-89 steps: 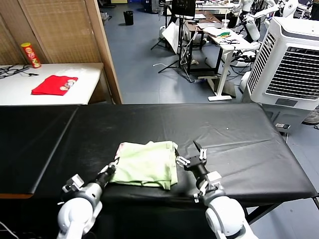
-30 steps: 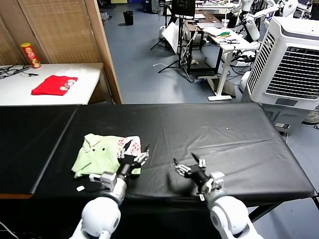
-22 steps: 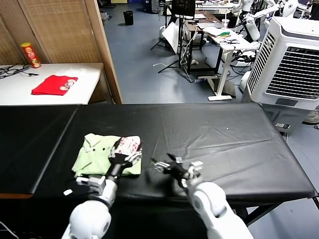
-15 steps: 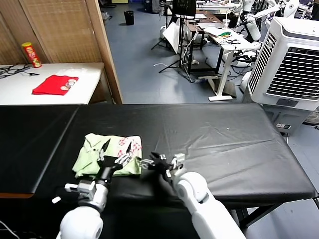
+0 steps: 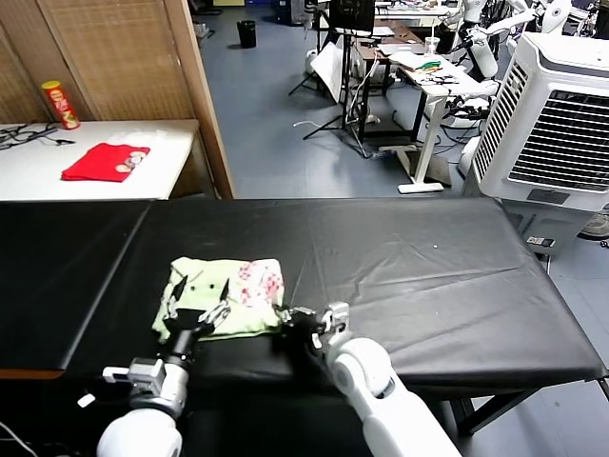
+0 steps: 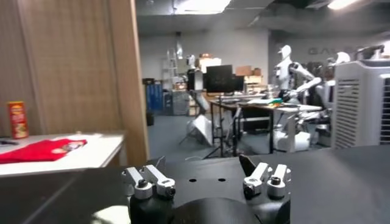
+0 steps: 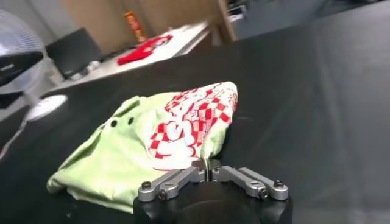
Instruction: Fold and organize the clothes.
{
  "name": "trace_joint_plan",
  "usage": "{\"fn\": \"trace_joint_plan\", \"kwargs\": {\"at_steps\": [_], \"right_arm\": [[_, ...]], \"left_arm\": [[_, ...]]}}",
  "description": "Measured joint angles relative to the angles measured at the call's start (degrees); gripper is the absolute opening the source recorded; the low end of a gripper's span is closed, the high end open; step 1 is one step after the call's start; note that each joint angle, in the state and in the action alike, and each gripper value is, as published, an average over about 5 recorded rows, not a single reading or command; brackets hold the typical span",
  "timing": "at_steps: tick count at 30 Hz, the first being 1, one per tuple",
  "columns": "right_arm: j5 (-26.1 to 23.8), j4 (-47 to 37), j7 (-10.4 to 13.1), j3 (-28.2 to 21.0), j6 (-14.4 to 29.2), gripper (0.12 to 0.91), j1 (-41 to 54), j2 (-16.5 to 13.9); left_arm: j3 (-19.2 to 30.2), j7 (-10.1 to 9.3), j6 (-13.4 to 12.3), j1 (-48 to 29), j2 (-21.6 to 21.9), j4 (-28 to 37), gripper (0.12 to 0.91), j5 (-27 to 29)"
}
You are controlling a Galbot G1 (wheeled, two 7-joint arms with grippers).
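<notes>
One pale green shirt point(image 5: 221, 295) lies folded on the black table point(image 5: 428, 276), near its front edge, red-and-white checked patch point(image 7: 194, 124) facing up on the shirt's right part. Right gripper point(image 5: 293, 327) sits at the shirt's near right corner, fingers point(image 7: 177, 179) pinched together on the cloth edge. Left gripper point(image 5: 195, 319) is raised well above the table, fingers point(image 6: 146, 182) spread wide, grasping nothing. Red garment point(image 5: 105, 160) and a can point(image 5: 59, 105) are on the white side table point(image 5: 162, 171), well apart.
</notes>
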Motion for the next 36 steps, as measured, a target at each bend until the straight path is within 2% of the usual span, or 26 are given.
{"fn": "trace_joint_plan", "kwargs": {"at_steps": [3,5,8,14,16,19,22,25,28,32,36], "right_arm": [[0.52,4.48,1.45,2.4,-1.04,0.138,-3.78,-1.59],[0.84,7.76,1.2,4.34,-1.37,0.139,-6.69,-2.93],[0.94,12.24,0.44,7.35,-1.42,0.213,-11.03,-4.85],[-1.12,18.9,-0.43,12.03,0.5,0.506,-18.37,-6.86],[-3.26,20.38,-1.19,12.79,2.07,0.623,-20.48,-7.37],[-8.66,21.52,-2.1,13.46,6.66,0.75,-23.8,-8.33],[-15.39,21.67,-2.04,14.19,14.14,0.792,-27.27,-9.38],[-20.75,21.83,-1.54,15.06,21.88,0.797,-30.59,-10.18],[-24.32,22.3,-0.58,16.0,27.81,0.798,-33.59,-10.49],[-27.25,23.15,0.48,17.2,32.67,0.798,-36.96,-10.52],[-28.15,24.15,1.31,18.41,34.75,0.798,-39.97,-10.51]], "left_arm": [[-0.03,-0.96,-0.23,0.24,0.43,0.2,0.798,-0.17],[0.06,-1.69,-0.35,0.45,0.77,0.35,0.798,-0.6],[0.09,-2.49,-0.87,0.91,1.33,0.69,0.798,-1.96],[-0.32,-2.05,-3.54,2.47,2.18,1.61,0.798,-3.44],[-0.36,-2.11,-2.91,3.04,2.21,1.44,0.798,-3.71],[-0.32,-2.92,-1.0,3.91,2.29,0.85,0.798,-3.85],[-0.64,-3.28,0.14,5.13,2.94,0.02,0.798,-3.95],[-1.54,-3.26,-0.06,7.13,3.89,-1.0,0.798,-4.27],[-2.83,-3.16,-0.62,9.8,4.53,-1.7,0.798,-4.63],[-4.33,-2.64,-1.83,13.57,4.6,-2.17,0.798,-5.25],[-5.44,-1.51,-3.3,17.13,4.3,-2.92,0.798,-6.29]]}}
